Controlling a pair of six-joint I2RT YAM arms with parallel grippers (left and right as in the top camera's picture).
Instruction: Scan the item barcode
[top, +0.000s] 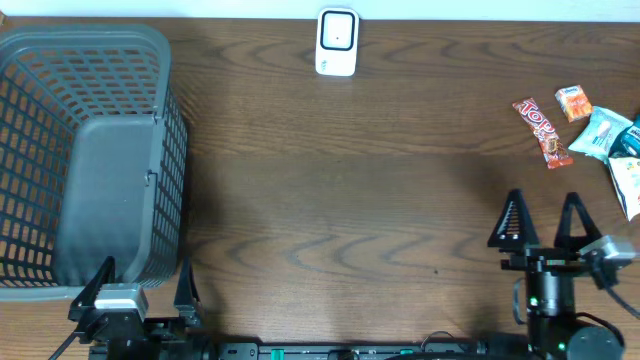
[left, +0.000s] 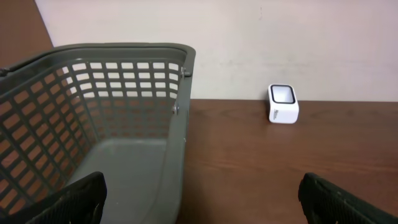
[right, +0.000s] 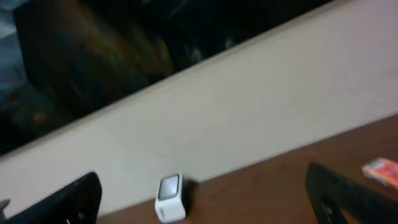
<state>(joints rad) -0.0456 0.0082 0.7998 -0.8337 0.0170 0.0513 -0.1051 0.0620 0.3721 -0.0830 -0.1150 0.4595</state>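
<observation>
A: State of the jaws?
B: Left jaws released, spread wide, gripping nothing. They sit at the near edge of the table (top: 350, 200), at the near right corner of the grey basket (top: 90, 40). Right jaws the same: wide apart and empty, over the middle of the table's depth on the right side.
A: Items?
B: Snack packets lie at the far right of the table, beyond the right jaws and apart from them. The red snack bar (top: 541, 131) lies flat, on a diagonal. The small orange packet (top: 573, 102) is just beside its far end. The teal packet (top: 603, 133) is right of the bar. A pale packet (top: 628, 180) is cut off by the frame edge.
A: Scanner?
B: The white scanner (top: 337, 42) stands at the far edge of the table, about mid-width, against the wall (left: 280, 37). It is well apart from the snacks and from the basket. The left wrist view has it right of the basket. The right wrist view is blurred but shows it low, left of centre.
A: Barcodes readable?
B: Cannot tell, the packets are too small.
</observation>
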